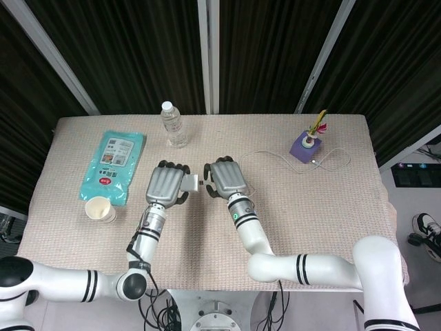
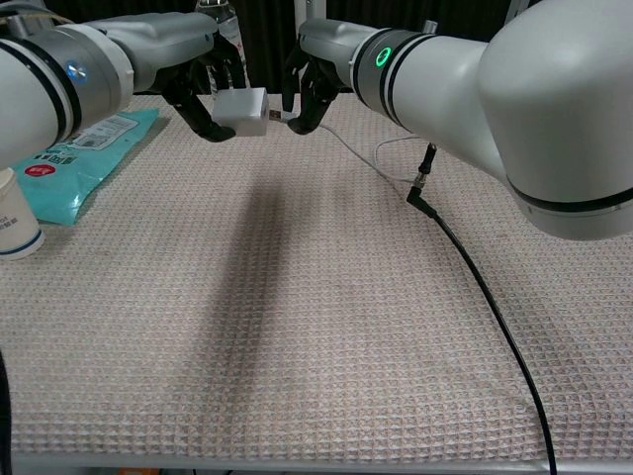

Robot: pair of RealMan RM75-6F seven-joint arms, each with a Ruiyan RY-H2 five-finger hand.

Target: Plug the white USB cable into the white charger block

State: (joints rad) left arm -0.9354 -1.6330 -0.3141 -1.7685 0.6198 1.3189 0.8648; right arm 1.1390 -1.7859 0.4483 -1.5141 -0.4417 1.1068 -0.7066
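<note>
The left hand [image 1: 165,185] holds the small white cube-shaped charger block [image 2: 243,110] above the beige woven worktop [image 2: 297,327], near the middle of it; its dark fingers [image 2: 194,107] are curled around the block's back and underside, and the block's free face is turned toward the other hand. The right hand [image 1: 226,178] sits just beside it, its fingers [image 2: 309,89] bent inward and pinching the plug end of the thin white USB cable [image 2: 364,158]. In the chest view the plug tip [image 2: 283,116] lies right at the block's face; whether it has entered the port cannot be told. The cable trails from the right hand over the worktop toward a small purple holder with coloured sticks [image 1: 305,145] near the far right edge.

A clear plastic water bottle with a white cap [image 1: 173,125] stands upright at the far edge. A teal packet of wet wipes [image 1: 113,164] lies flat on the left side, and a white paper cup [image 1: 100,209] stands just in front of it. A black cable [image 2: 475,287] runs over the worktop in the chest view.
</note>
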